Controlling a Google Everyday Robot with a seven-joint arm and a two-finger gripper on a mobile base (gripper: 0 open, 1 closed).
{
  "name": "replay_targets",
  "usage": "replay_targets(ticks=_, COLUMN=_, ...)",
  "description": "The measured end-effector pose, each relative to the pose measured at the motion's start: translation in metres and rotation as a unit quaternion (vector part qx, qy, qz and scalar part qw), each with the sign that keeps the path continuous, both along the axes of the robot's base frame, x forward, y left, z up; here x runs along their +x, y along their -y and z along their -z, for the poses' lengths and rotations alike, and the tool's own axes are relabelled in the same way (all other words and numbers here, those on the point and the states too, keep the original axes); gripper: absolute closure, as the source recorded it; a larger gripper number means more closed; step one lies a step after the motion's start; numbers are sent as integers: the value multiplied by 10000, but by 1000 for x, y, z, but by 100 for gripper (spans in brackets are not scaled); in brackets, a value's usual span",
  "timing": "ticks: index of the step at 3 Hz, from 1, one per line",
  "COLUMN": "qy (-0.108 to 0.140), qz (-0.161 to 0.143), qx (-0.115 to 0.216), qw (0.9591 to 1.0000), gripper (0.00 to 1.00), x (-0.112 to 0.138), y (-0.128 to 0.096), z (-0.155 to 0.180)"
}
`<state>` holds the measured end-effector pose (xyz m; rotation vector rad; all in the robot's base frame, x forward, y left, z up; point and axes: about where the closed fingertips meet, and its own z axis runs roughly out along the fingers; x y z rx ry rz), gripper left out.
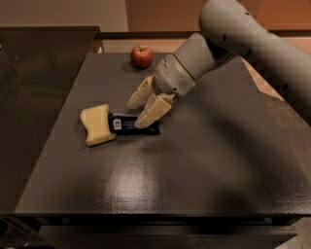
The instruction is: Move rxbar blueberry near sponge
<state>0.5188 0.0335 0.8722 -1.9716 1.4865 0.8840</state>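
- A dark grey table (204, 160) with a glossy top fills most of the frame; light glints off it at lower centre; a second dark surface (34, 78) adjoins it on the left
- Behind, a pale wall (58, 12) runs across the upper left and a brown wood panel (160, 14) across the upper middle
- The grey arm (252, 44) comes in from the upper right and is cut off by the right edge
- The gripper (136, 114) sits left of centre, its 2 tan fingers (154, 109) spread apart with a clear gap, holding nothing
- The lower finger covers part of the snack bar (127, 124); whether its tip touches the wrapper cannot be told
- The dark blue snack bar lies flat on the table at centre left, its white label end right against the sponge (96, 124)
- The pale yellow sponge lies just left of the bar, tilted
- 1 red apple (141, 56) stands near the table's far edge, upper centre, well apart from both
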Motion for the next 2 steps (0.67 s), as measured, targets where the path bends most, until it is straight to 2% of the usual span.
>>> replay_targets(ticks=1, qy=-1, qz=-12, qx=2, qw=10000, gripper=0, x=0, y=-2, z=0)
replay_targets(ticks=2, qy=-1, qz=-13, qx=2, qw=10000, gripper=0, x=0, y=-2, z=0)
